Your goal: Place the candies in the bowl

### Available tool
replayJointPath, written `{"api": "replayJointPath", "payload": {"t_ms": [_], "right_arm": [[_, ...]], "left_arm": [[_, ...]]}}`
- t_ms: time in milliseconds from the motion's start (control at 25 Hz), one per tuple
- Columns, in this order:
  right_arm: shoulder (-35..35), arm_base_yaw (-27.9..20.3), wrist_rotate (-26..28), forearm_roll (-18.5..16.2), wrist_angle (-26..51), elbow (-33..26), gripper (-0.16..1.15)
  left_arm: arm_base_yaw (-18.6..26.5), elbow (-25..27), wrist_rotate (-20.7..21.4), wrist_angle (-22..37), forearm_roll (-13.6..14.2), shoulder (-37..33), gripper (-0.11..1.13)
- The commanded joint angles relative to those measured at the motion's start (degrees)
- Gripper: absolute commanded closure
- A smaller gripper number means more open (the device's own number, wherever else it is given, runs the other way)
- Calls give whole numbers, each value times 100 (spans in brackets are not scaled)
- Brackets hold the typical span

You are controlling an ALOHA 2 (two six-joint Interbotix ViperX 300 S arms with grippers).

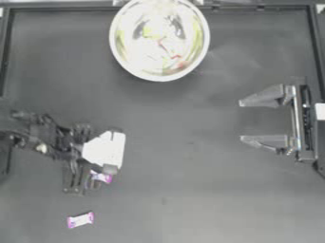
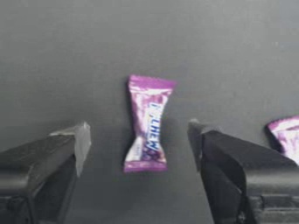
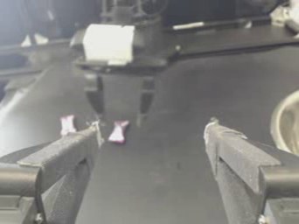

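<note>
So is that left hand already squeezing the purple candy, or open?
Open. The left hand hangs over the table with its jaws spread on either side of the purple candy, which lies flat, untouched, between them.

**Two purple candies lay on the table, three sat in the bowl**

The bowl (image 1: 130, 57), large, round and shiny silver with a pale rim, stood upright at the far edge of the table, near its middle. Inside, yellow-green candies (image 1: 151, 33) and a red one (image 1: 175, 56) showed among reflections. Well apart from it, near the left side, a pink-purple candy (image 2: 147, 124) lay flat on the dark surface, its twisted ends flared and blue lettering along its wrapper. A second pink-purple candy (image 1: 80, 220) lay flat nearer the front edge, close to the first but not touching.
</note>
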State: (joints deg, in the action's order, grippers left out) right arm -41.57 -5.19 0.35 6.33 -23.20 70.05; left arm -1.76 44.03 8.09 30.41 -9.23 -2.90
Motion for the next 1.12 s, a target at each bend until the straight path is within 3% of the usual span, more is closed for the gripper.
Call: {"api": "replayJointPath", "payload": {"t_ms": [40, 520, 640, 800, 880, 1120], "right_arm": [[18, 9, 0, 18, -53, -105, -2], [18, 9, 0, 18, -53, -97, -2], [18, 9, 0, 18, -53, -97, -2], [18, 9, 0, 18, -53, -97, -2], [18, 9, 0, 18, -53, -97, -2], [18, 0, 0, 18, -53, -97, -2]], "left_arm": [[-105, -193, -246, 123, 290, 70, 5], [-114, -272, -343, 97, 448, 457, 11], [-105, -281, -352, 97, 448, 475, 27], [-105, -272, -343, 132, 439, 413, 70], [-123, -281, -334, 132, 431, 352, 86], [-97, -308, -334, 158, 439, -316, 78]]}}
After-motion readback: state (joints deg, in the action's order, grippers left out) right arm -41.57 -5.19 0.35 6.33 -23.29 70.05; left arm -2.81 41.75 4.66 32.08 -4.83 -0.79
